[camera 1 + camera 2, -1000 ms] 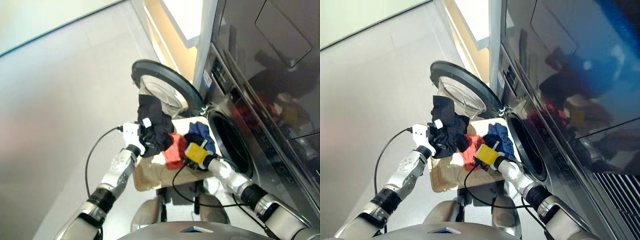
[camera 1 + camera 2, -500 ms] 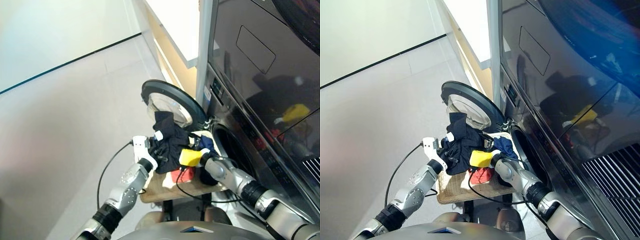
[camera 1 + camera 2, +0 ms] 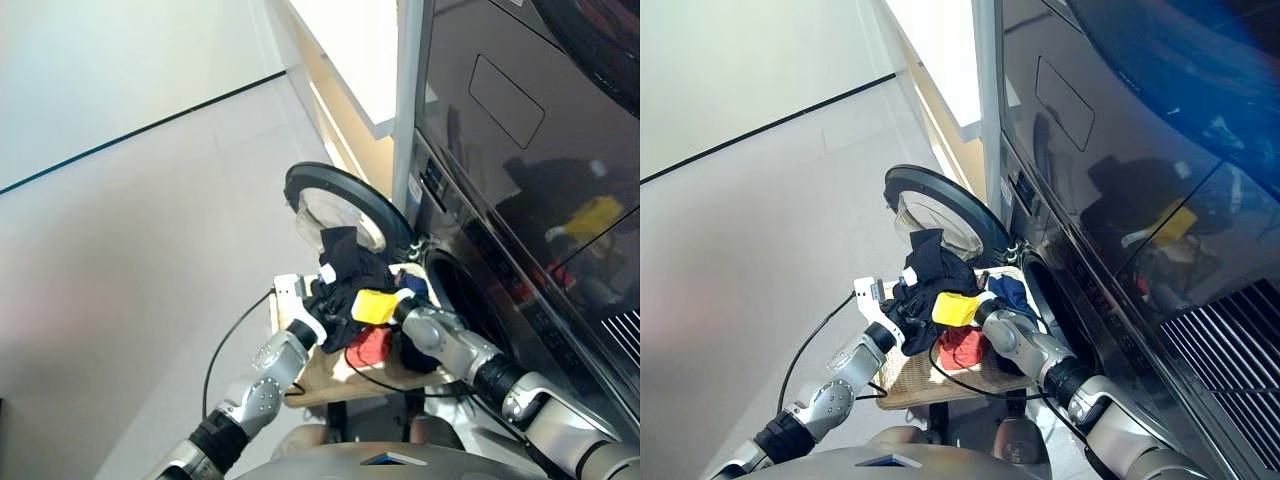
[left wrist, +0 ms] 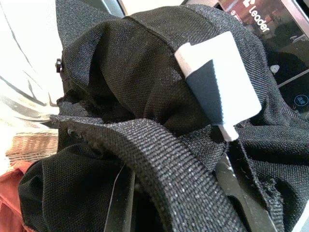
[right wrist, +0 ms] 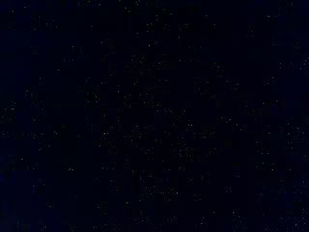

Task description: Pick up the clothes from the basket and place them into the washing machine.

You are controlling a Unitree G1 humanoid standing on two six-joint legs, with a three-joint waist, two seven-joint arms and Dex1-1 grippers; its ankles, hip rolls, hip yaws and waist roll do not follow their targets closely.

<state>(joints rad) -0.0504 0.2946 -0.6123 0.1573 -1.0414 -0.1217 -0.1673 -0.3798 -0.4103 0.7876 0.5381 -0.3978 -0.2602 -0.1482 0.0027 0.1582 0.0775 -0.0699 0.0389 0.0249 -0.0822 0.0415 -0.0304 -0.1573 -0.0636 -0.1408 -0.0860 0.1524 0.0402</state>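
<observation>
A black garment (image 3: pixel 345 278) hangs bunched above the basket (image 3: pixel 308 375), and my left gripper (image 3: pixel 320 300) is shut on it. The left wrist view is filled with black cloth (image 4: pixel 145 96) and the white tip of my gripper's finger. My right gripper (image 3: pixel 352 305) is pressed into the same black garment from the washer side, and its wrist view is fully dark. An orange-red garment (image 3: pixel 368 345) and a navy blue one (image 3: pixel 415 285) lie in the basket. The washing machine (image 3: pixel 500 290) stands to the right with its drum hole (image 3: pixel 462 300) open and its round door (image 3: pixel 335 200) swung out behind the basket.
A second dark glossy appliance (image 3: pixel 540 100) is stacked above the washer. A pale cabinet edge (image 3: pixel 350 60) runs along the far side. A black cable (image 3: pixel 225 345) loops from my left wrist. Grey floor spreads to the left of the basket.
The camera has tilted up. My right gripper left the garments in the basket and rose against the black garment. My left gripper carried that garment closer to the washer.
</observation>
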